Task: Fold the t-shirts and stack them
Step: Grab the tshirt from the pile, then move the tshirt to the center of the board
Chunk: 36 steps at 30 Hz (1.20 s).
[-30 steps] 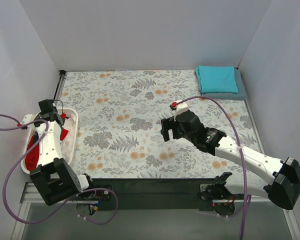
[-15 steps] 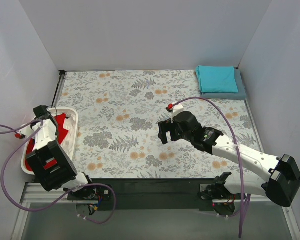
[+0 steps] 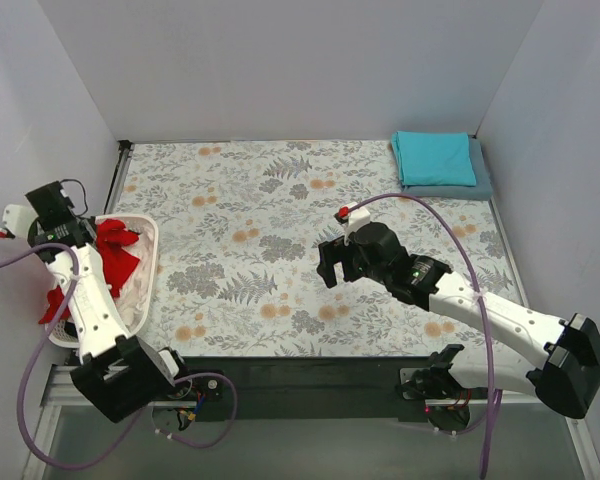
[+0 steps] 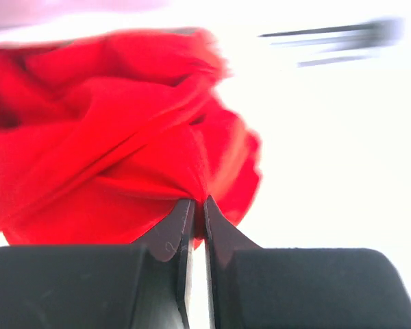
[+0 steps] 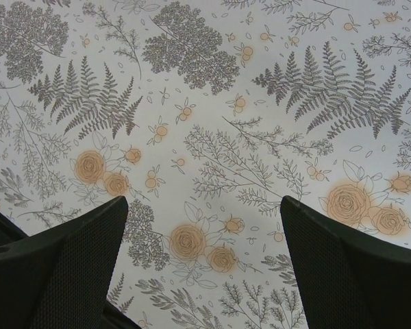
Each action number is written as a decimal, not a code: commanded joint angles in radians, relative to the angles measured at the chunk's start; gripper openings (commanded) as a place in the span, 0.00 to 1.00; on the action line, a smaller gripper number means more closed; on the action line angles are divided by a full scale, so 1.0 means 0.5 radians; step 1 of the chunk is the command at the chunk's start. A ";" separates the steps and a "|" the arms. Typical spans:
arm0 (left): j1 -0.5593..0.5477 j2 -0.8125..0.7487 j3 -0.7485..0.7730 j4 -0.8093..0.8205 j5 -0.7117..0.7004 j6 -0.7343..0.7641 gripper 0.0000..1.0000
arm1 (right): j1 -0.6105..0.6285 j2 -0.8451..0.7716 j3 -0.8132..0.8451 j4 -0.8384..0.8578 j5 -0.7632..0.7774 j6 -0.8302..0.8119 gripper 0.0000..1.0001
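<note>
Hoisted in the past second from down inside the white lattice basket (image 3: 143,288), my left gripper (image 4: 197,209) now rides high near the left wall, dragging the bright red t-shirt (image 3: 117,250) up with it. The jaws are pressed together on a thin fold of red cloth, as the left wrist view shows. The rest of the shirt hangs in a crumpled bunch over the basket's rim, and some of it appears to lie in or around the basket.

My right gripper (image 5: 202,202) has barely shifted. It hovers over the middle of the floral tablecloth (image 3: 250,200) with its fingers spread wide and nothing between them.

At the far right corner, well apart from both arms, the teal t-shirt (image 3: 435,158) lies folded on top of the folded grey-blue t-shirt (image 3: 482,186).

By my reading, the red shirt is light, limp and free of any stiffness. It will sag from whatever point I pinch, and a trailing sleeve could catch on the lattice as it comes out. The present hold looks like a chance fold in mid-cloth, fine for lifting but poor for spreading. For folding, I would carry it to the open tablecloth and retake it with both grippers at the shoulders or the hem corners.
</note>
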 commanded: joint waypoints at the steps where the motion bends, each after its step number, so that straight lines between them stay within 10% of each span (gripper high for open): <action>1: -0.005 -0.238 0.272 0.075 0.385 0.153 0.00 | -0.001 -0.058 0.071 0.037 0.024 -0.040 0.98; 14: -0.158 -0.266 0.804 0.961 2.084 -0.012 0.00 | -0.001 -0.172 0.108 0.040 0.152 -0.059 0.98; 24: -1.703 -0.015 0.648 1.023 1.309 0.211 0.00 | -0.007 -0.401 0.096 0.007 0.478 -0.046 0.98; 28: -1.996 0.071 0.311 1.069 1.183 0.212 0.00 | -0.007 -0.509 0.038 -0.052 0.665 0.018 0.98; 34: -2.067 0.059 -0.309 1.165 1.122 0.123 0.66 | -0.007 -0.561 -0.070 -0.082 0.800 0.064 0.98; 36: -2.064 0.010 -0.356 1.125 0.991 0.116 0.70 | -0.010 -0.497 -0.070 -0.086 0.797 0.083 0.98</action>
